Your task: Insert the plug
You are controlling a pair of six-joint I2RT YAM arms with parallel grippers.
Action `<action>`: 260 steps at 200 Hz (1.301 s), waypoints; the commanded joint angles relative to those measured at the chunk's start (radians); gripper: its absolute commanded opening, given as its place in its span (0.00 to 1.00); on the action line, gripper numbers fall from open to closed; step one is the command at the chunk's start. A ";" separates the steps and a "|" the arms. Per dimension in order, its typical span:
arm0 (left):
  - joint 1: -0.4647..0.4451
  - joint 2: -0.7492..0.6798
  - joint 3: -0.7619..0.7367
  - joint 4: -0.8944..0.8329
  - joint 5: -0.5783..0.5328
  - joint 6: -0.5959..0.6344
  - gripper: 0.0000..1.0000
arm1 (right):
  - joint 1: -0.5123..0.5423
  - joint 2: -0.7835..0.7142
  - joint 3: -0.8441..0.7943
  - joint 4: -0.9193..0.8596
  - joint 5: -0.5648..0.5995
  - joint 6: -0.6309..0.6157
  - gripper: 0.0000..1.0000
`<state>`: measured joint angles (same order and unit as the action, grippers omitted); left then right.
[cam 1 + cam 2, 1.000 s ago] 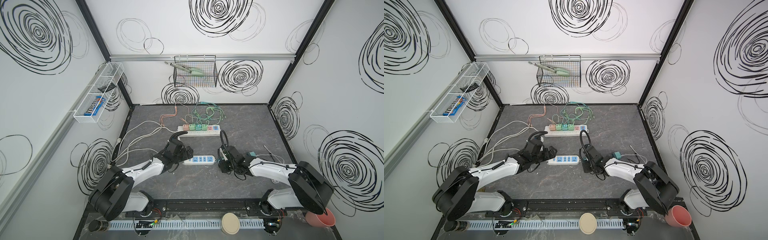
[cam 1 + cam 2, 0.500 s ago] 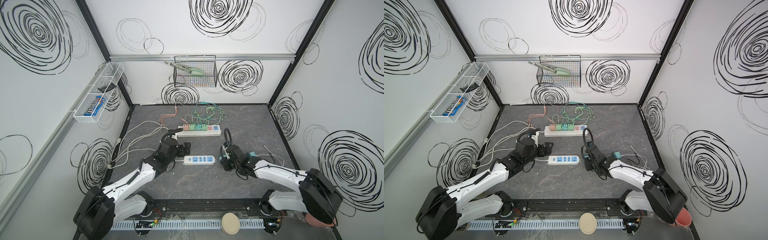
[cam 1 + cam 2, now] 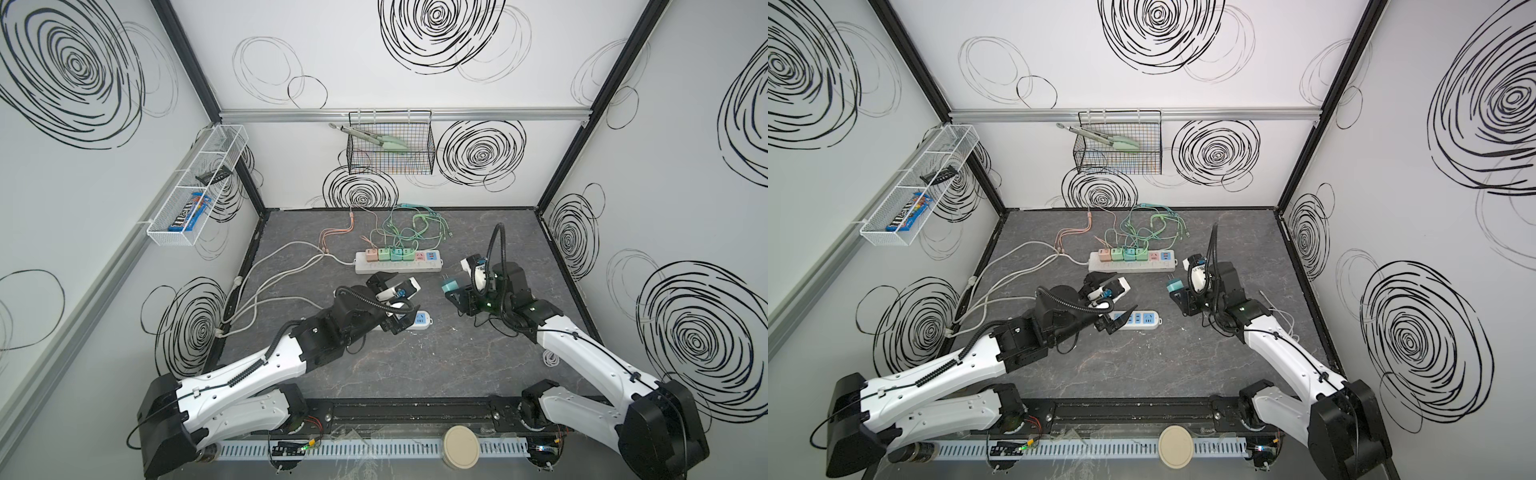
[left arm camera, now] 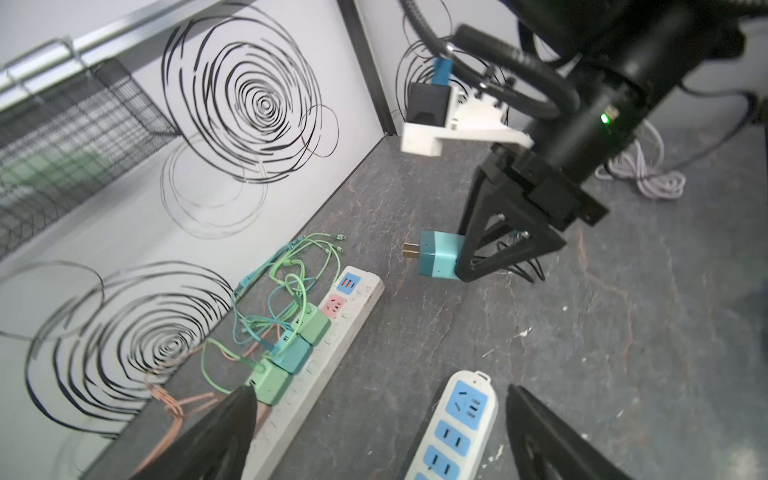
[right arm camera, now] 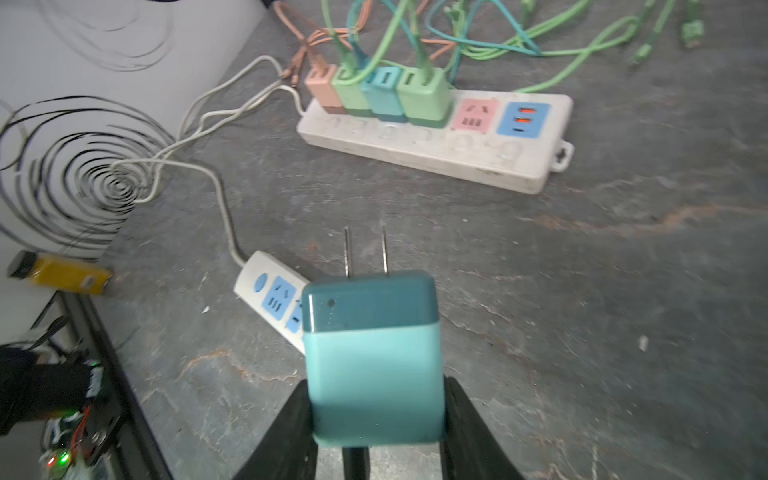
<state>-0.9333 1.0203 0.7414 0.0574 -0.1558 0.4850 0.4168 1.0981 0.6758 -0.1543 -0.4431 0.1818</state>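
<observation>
Plug (image 5: pixel 370 353), teal, is clamped in the right gripper (image 5: pixel 376 415), prongs pointing forward, held above the table near the small power strip (image 3: pixel 1140 320) without touching it. Left gripper (image 4: pixel 378 390) hangs spread wide over that strip, gripping nothing.

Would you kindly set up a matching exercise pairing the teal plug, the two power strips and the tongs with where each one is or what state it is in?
Things:
1. teal plug
2. small power strip
3. long power strip
4. tongs

Places or states:
A. four adapters plugged into it
B. in the black wire basket on the back wall
C. clamped in the right gripper, prongs bare
D. flat on the table, visible sockets empty

Pairs: 1-C, 2-D, 3-A, 4-B
</observation>
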 commanded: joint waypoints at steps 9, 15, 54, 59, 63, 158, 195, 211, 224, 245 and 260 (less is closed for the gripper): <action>0.005 0.022 -0.088 0.125 -0.043 0.493 0.97 | 0.029 0.040 0.072 -0.049 -0.188 -0.117 0.29; 0.006 0.028 -0.093 0.131 -0.042 0.528 0.98 | 0.036 0.047 0.082 -0.059 -0.205 -0.131 0.29; -0.016 0.061 -0.111 0.211 -0.066 0.677 0.94 | 0.103 0.093 0.134 -0.140 -0.272 -0.220 0.30; -0.022 0.064 -0.115 0.222 -0.073 0.695 0.94 | 0.114 0.100 0.135 -0.145 -0.282 -0.231 0.30; -0.026 0.069 -0.119 0.229 -0.081 0.708 0.93 | 0.124 0.105 0.137 -0.149 -0.289 -0.240 0.30; -0.069 0.101 -0.155 0.166 -0.120 0.827 0.84 | 0.208 0.174 0.163 -0.165 -0.343 -0.286 0.31; -0.096 0.120 -0.174 0.198 -0.110 0.842 0.74 | 0.225 0.198 0.174 -0.158 -0.368 -0.283 0.31; -0.104 0.130 -0.170 0.204 -0.107 0.838 0.67 | 0.229 0.208 0.179 -0.159 -0.379 -0.283 0.30; -0.104 0.135 -0.169 0.209 -0.094 0.817 0.62 | 0.232 0.212 0.181 -0.159 -0.395 -0.285 0.30; -0.081 0.124 -0.175 0.225 -0.052 0.764 0.52 | 0.234 0.211 0.186 -0.163 -0.415 -0.287 0.30; -0.076 0.114 -0.178 0.221 -0.043 0.751 0.41 | 0.234 0.208 0.185 -0.165 -0.419 -0.289 0.29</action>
<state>-1.0229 1.1500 0.5762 0.2184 -0.2352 1.2694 0.6434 1.3052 0.8272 -0.3058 -0.8097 -0.0826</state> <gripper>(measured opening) 0.483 0.440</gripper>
